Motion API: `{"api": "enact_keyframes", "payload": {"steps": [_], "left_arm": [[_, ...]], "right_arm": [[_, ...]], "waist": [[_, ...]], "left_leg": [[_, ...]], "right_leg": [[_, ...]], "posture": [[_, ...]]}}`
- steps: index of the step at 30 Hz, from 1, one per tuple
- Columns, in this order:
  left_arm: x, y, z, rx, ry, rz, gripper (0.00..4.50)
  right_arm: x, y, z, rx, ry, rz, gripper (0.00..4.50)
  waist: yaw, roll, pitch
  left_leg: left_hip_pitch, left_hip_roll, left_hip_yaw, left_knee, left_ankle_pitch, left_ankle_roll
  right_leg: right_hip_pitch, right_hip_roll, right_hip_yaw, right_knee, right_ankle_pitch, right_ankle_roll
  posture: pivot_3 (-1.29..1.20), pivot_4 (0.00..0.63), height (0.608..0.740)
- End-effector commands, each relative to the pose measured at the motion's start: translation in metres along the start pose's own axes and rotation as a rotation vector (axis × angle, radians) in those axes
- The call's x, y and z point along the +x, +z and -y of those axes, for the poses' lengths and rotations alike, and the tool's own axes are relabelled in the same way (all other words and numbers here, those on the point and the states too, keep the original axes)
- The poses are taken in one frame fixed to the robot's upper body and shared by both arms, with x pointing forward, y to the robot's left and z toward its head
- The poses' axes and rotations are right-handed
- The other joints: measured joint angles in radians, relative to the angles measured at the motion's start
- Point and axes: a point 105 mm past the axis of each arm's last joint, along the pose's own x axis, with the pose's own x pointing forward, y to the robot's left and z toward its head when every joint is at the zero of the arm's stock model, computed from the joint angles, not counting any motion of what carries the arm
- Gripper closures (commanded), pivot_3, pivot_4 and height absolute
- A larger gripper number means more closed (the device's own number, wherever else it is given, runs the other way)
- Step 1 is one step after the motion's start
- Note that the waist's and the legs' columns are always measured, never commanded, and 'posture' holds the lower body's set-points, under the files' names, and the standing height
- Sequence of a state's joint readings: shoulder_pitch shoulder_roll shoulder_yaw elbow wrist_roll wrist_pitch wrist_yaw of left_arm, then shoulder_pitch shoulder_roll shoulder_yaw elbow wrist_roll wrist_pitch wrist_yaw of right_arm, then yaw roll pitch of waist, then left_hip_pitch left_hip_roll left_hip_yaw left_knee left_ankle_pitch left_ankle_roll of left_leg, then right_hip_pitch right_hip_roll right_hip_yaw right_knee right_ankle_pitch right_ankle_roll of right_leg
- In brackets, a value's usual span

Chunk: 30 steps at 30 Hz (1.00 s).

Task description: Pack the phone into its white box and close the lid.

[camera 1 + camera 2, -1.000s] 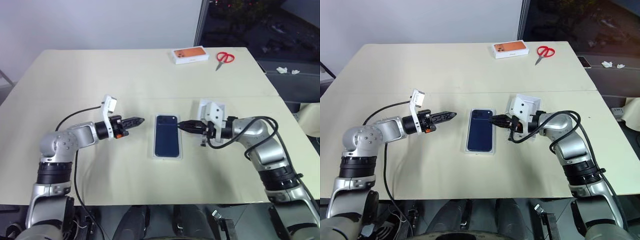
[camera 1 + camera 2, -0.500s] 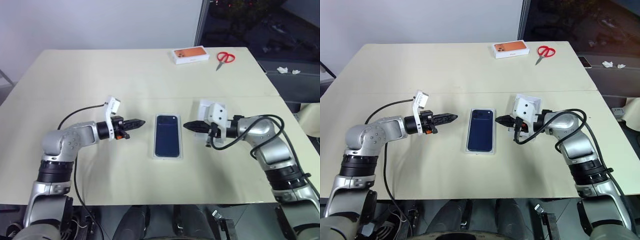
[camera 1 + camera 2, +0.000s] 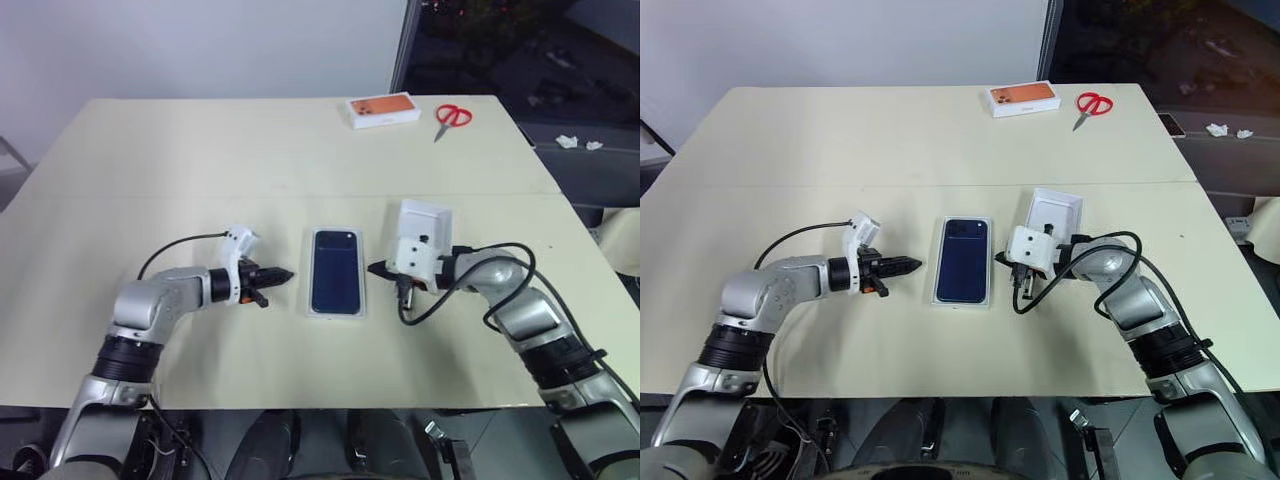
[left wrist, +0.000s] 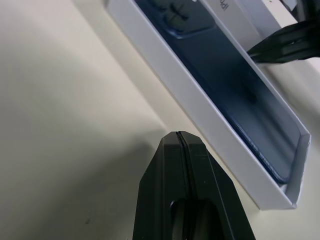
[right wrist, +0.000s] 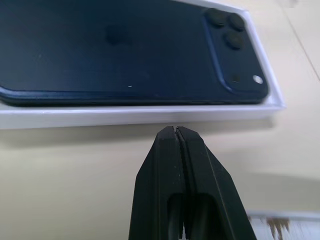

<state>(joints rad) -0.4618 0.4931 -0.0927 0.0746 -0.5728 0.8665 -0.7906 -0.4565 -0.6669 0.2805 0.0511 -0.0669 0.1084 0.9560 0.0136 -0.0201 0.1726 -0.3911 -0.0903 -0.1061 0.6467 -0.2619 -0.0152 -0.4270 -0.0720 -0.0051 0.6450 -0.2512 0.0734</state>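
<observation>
Nearest you, both grippers sit low on the bench (image 3: 250, 400), each with its 2 fingers pressed together and pinching nothing: left gripper (image 3: 281, 273) at 9 o'clock of the white box (image 3: 310, 300), right gripper (image 3: 377, 268) at 3 o'clock, likely flanking it to steady or square it. The phone (image 3: 335, 271) lies inside, back up. The lid (image 3: 424, 216) rests farther off at 2 o'clock, not yet on.

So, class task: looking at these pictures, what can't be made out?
- The white box: its inner floor, covered by the phone, head and wrist views.
- Open white shell: outer face turned away, near side behind the right arm.
- Orange-topped box: print too small.
</observation>
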Motion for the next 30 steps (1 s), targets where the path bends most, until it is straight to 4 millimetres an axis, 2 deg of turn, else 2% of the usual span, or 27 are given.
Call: {"api": "enact_keyframes", "payload": {"steps": [1, 5, 8, 12, 16, 22, 27, 30], "left_arm": [[0.008, 0.011, 0.007, 0.039, -0.026, 0.025, 4.5], [0.016, 0.011, 0.016, 0.042, -0.059, 0.016, 4.5], [0.013, 0.01, 0.016, 0.043, -0.057, 0.014, 4.5], [0.001, 0.009, 0.011, 0.032, -0.035, 0.006, 4.5], [-0.025, 0.005, -0.001, 0.032, 0.031, -0.006, 4.5], [-0.051, -0.002, -0.009, -0.005, 0.092, 0.007, 4.5], [-0.039, -0.008, 0.001, -0.009, 0.062, 0.005, 4.5], [-0.033, -0.007, 0.009, -0.01, 0.031, 0.012, 4.5]], "right_arm": [[-0.001, 0.001, 0.004, -0.043, -0.011, -0.012, 4.44], [0.012, 0.013, -0.008, -0.052, 0.023, 0.036, 4.44], [0.022, 0.022, -0.016, -0.036, 0.039, 0.077, 4.44], [0.034, 0.031, -0.023, -0.041, 0.052, 0.107, 4.44], [0.05, 0.049, -0.026, -0.041, 0.062, 0.162, 4.44], [0.06, 0.065, -0.03, -0.044, 0.073, 0.207, 4.44], [0.056, 0.061, -0.031, -0.062, 0.095, 0.191, 4.44], [0.045, 0.058, -0.034, -0.05, 0.118, 0.189, 4.44]], "waist": [[-0.001, 0.0, 0.0], [-0.004, 0.0, 0.0], [-0.009, 0.0, 0.0], [-0.025, 0.0, 0.0], [-0.041, 0.0, 0.0], [-0.028, 0.0, 0.0], [-0.018, 0.0, 0.0], [-0.014, 0.0, 0.0]], "left_leg": [[0.0, 0.0, 0.0, 0.0, 0.0, 0.0], [0.0, 0.0, 0.0, 0.0, 0.0, 0.0], [0.0, 0.0, 0.0, 0.0, 0.001, -0.002], [0.001, 0.001, 0.0, 0.0, 0.001, -0.001], [0.002, 0.002, 0.0, -0.001, 0.001, -0.001], [0.002, 0.003, 0.0, -0.001, 0.001, -0.002], [0.001, 0.001, -0.001, -0.001, 0.001, -0.001], [0.001, 0.0, -0.001, -0.001, 0.0, 0.0]], "right_leg": [[0.0, 0.0, 0.0, 0.0, 0.0, 0.0], [0.0, 0.0, 0.0, 0.0, 0.0, 0.0], [0.0, 0.0, 0.0, 0.001, 0.0, 0.0], [0.0, 0.001, 0.0, 0.001, 0.0, 0.0], [-0.001, 0.002, 0.0, 0.002, 0.0, 0.0], [-0.001, 0.004, 0.001, 0.002, 0.0, 0.0], [-0.001, 0.002, 0.001, 0.002, 0.0, 0.0], [0.0, 0.0, 0.0, 0.002, 0.0, 0.0]], "posture": [[0.0, 0.15, 0.74], [0.0, 0.15, 0.74], [0.0, 0.15, 0.74], [0.0, 0.15, 0.74], [0.0, 0.15, 0.74], [0.0, 0.15, 0.74], [0.0, 0.15, 0.74], [0.0, 0.15, 0.74]]}}
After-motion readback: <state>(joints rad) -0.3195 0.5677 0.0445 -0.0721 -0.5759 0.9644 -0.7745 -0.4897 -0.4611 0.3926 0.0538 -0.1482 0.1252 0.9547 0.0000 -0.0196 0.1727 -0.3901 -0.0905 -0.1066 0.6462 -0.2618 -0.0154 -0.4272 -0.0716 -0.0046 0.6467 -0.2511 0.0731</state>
